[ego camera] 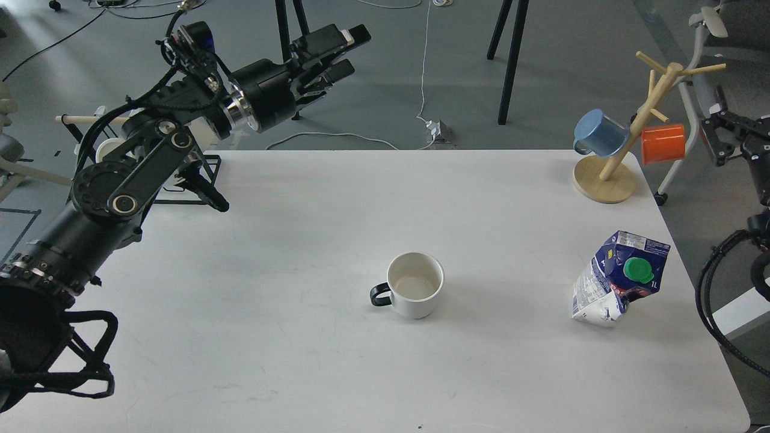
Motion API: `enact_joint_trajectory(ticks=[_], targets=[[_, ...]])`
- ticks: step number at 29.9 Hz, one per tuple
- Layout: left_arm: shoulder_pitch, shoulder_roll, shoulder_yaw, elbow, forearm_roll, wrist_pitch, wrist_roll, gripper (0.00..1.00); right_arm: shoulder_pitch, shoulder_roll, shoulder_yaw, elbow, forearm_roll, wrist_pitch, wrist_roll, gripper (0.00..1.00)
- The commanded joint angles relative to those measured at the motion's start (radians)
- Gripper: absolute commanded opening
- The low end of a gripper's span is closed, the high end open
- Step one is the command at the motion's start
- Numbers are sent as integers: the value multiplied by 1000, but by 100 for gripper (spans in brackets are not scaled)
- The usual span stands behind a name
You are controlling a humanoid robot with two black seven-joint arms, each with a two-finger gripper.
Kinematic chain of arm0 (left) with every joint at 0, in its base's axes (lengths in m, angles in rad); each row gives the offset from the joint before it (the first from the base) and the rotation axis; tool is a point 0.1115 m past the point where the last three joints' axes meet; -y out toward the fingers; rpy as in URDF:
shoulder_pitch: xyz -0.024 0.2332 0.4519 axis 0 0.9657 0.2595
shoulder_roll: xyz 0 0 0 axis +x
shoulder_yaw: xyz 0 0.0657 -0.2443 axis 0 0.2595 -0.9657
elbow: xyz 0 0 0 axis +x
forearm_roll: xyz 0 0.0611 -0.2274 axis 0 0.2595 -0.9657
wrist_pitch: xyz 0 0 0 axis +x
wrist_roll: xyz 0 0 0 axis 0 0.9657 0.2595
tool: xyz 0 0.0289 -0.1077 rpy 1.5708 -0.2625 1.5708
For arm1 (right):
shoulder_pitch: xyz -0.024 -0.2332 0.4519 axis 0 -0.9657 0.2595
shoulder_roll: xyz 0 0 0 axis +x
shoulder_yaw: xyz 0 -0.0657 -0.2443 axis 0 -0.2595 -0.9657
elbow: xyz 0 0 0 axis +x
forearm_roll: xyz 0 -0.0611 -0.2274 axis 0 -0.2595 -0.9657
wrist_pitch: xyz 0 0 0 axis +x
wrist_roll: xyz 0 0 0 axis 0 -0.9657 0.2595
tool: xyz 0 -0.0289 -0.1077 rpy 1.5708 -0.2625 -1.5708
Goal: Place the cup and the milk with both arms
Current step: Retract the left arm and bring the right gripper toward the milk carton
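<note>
A white cup (415, 293) with a black handle on its left stands upright and free near the middle of the white table (289, 361). A crumpled blue and white milk carton (619, 278) with a green cap stands tilted near the table's right edge. My left gripper (351, 53) is raised high over the floor beyond the table's back left, far from the cup, its fingers apart and empty. Only dark parts of my right arm (737, 141) show at the right edge, above and behind the carton; its fingers cannot be made out.
A wooden mug tree (604, 180) with a blue cup (598, 133) and an orange cup (663, 144) stands at the back right corner. A black wire rack (150, 174) with white mugs sits at the back left. Black stand legs are on the floor behind.
</note>
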Motion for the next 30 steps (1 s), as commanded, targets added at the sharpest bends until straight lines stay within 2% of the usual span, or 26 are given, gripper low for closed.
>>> enact_joint_trajectory(ticks=[1, 4, 8, 11, 15, 21, 30], targets=[[6, 37, -36, 41, -371, 0, 4, 99, -224, 11, 112, 120, 5, 0, 11, 98], [44, 47, -75, 138, -636, 0, 12, 99, -373, 25, 161, 158, 53, 0, 34, 99], [46, 43, -73, 313, -1006, 0, 92, 99, -543, 34, 140, 190, 60, 0, 28, 99], [50, 40, -73, 341, -1108, 0, 130, 99, -652, 71, 83, 267, 56, 0, 26, 99], [59, 33, -73, 345, -1108, 0, 130, 99, -755, 126, -9, 310, 27, 0, 26, 98], [75, 33, -68, 344, -1108, 0, 124, 99, -768, 275, -86, 273, -116, 0, 29, 98], [76, 33, -65, 345, -1108, 0, 126, 99, -640, 368, -111, 226, -153, 0, 31, 93]])
